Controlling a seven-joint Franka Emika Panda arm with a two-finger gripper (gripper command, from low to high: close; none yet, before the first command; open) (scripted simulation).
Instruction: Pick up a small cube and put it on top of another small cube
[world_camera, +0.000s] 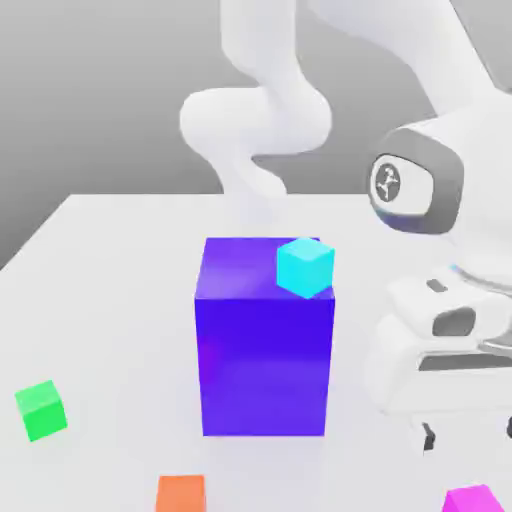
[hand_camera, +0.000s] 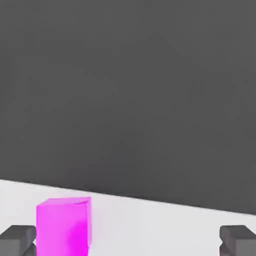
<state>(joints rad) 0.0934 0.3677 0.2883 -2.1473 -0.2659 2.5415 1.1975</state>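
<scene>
The magenta cube (hand_camera: 63, 227) is sitting nearest the hand camera, resting on the white table (hand_camera: 150, 225) just inside one of the two dark fingertips (hand_camera: 17, 240), and the fingers are standing wide apart with nothing between their pads yet. In the exterior view this same small cube (world_camera: 472, 499) is lying on the table at the near edge of the picture, well off to the exterior view's right of the big blue-violet block (world_camera: 265, 345), with the gripper (world_camera: 468, 433) hanging just above it. A cyan cube (world_camera: 305, 267) is perching on the top of the blue-violet block, at its near corner toward the exterior view's right. An orange cube (world_camera: 181, 493) is lying in front of the block and a green cube (world_camera: 41, 410) is sitting well to the exterior view's left of it, both on the table. As far as this shows, the task is barely beginning: the magenta cube is not gripped, not lifted, and not stacked on anything. What is left is centring the open fingers around it, closing, raising it, carrying it over another small cube, and setting it down squarely.
</scene>
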